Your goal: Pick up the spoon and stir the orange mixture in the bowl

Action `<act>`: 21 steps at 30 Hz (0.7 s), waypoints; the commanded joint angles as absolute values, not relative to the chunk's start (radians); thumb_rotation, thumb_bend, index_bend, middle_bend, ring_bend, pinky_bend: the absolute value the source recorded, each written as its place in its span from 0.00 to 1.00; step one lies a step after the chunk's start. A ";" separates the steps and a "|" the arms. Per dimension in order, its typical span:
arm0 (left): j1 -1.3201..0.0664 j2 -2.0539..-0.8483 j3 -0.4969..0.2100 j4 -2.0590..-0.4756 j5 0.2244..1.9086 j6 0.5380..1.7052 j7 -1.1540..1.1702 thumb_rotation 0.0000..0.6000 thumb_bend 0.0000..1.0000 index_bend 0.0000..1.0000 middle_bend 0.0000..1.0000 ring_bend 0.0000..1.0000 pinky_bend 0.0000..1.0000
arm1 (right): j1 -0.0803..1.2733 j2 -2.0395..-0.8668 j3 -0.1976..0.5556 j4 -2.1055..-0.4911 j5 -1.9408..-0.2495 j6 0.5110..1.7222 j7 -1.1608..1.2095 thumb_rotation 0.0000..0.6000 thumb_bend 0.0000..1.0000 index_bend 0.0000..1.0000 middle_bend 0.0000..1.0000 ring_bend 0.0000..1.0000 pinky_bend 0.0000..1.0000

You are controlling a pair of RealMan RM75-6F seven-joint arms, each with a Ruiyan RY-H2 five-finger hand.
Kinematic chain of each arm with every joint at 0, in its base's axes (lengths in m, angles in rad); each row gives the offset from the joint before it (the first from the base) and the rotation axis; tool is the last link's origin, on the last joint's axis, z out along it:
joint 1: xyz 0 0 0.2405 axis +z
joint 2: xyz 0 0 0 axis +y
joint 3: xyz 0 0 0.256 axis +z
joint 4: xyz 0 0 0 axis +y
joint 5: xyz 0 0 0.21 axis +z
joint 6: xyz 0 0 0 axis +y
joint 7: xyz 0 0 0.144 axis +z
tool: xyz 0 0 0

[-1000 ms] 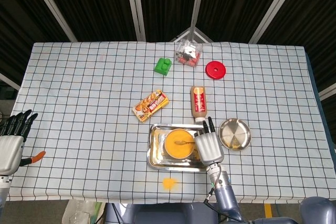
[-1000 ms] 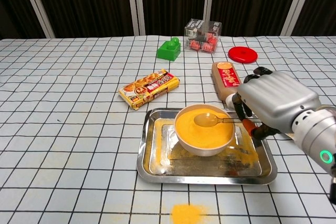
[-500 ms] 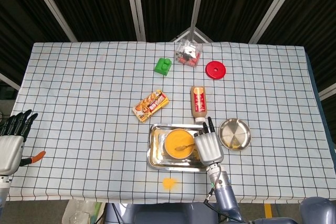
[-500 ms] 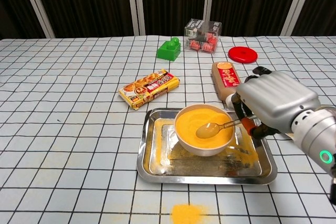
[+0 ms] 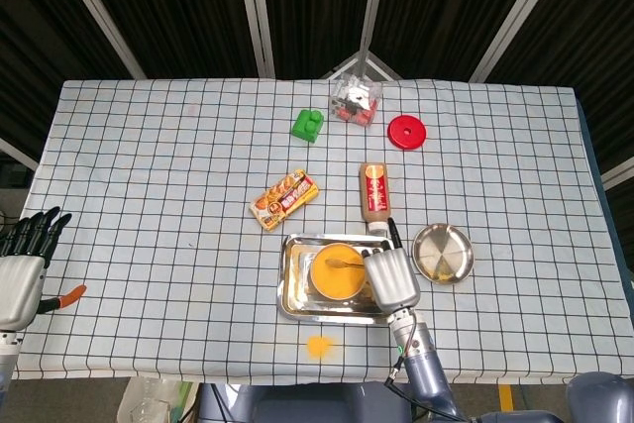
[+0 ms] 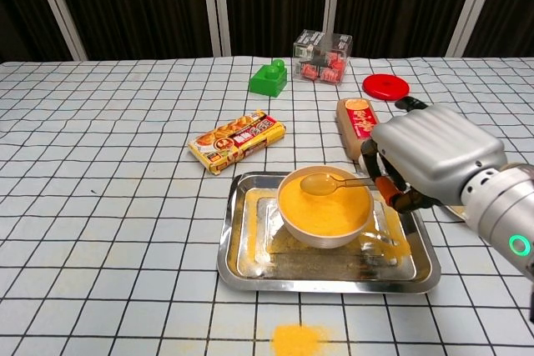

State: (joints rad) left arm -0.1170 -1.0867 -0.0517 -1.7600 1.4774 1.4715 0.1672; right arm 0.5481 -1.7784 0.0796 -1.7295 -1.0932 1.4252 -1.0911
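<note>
Our right hand (image 6: 434, 160) grips the spoon (image 6: 327, 183), its fingers (image 6: 389, 185) closed on the handle, over the bowl (image 6: 324, 206); our left hand (image 5: 22, 269) hangs open, far left of the bowl.

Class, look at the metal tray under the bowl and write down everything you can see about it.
The metal tray is a shallow, rectangular, shiny steel tray with rounded corners and a raised rim. It lies flat on the checked tablecloth, near the table's front edge. A white bowl of orange mixture stands in it, and orange powder is scattered over its floor, mostly on the right side. The right robot hand holding the spoon hovers over its right end. More orange powder lies on the cloth just in front of it.
</note>
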 commanded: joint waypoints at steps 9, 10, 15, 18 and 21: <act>-0.118 -1.087 -0.052 -1.759 1.476 1.468 0.165 1.00 0.00 0.00 0.00 0.00 0.00 | 0.551 -1.759 0.069 -1.743 -1.138 1.413 -1.082 1.00 0.83 0.93 0.76 0.46 0.00; -0.118 -1.087 -0.051 -1.759 1.475 1.467 0.165 1.00 0.00 0.00 0.00 0.00 0.00 | 0.552 -1.756 0.066 -1.747 -1.142 1.411 -1.085 1.00 0.83 0.94 0.77 0.46 0.00; -0.118 -1.087 -0.051 -1.759 1.476 1.469 0.166 1.00 0.00 0.00 0.00 0.00 0.00 | 0.557 -1.741 0.048 -1.771 -1.172 1.405 -1.111 1.00 0.83 0.95 0.79 0.47 0.00; -0.117 -1.087 -0.051 -1.760 1.478 1.471 0.165 1.00 0.00 0.00 0.00 0.00 0.00 | 0.562 -1.729 0.030 -1.777 -1.203 1.402 -1.137 1.00 0.83 0.95 0.79 0.47 0.00; -0.117 -1.087 -0.051 -1.760 1.480 1.473 0.165 1.00 0.00 0.00 0.00 0.00 0.00 | 0.570 -1.710 0.004 -1.769 -1.248 1.398 -1.172 1.00 0.83 0.95 0.79 0.47 0.00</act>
State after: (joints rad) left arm -0.1168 -1.0871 -0.0507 -1.7600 1.4800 1.4726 0.1652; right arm 0.5633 -1.7236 0.0220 -1.7739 -1.2210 1.4016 -1.1494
